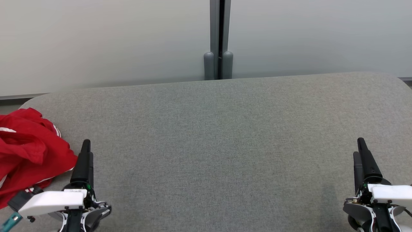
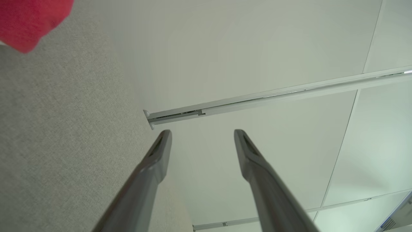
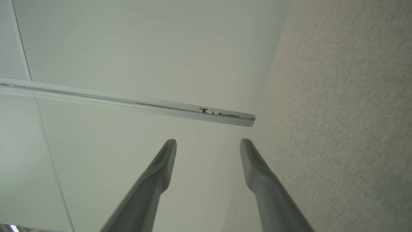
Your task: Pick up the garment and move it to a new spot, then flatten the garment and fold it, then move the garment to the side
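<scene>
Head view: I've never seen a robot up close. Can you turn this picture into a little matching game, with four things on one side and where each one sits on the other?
Things:
1. garment
2. left gripper
3. right gripper
4. grey post

Places:
A. lower right, above bare table
B. behind the table's far edge, near the middle
C. crumpled in a red heap at the table's left edge
D. lower left, just beside the red cloth

Pairs: 1-C, 2-D, 3-A, 4-B
</scene>
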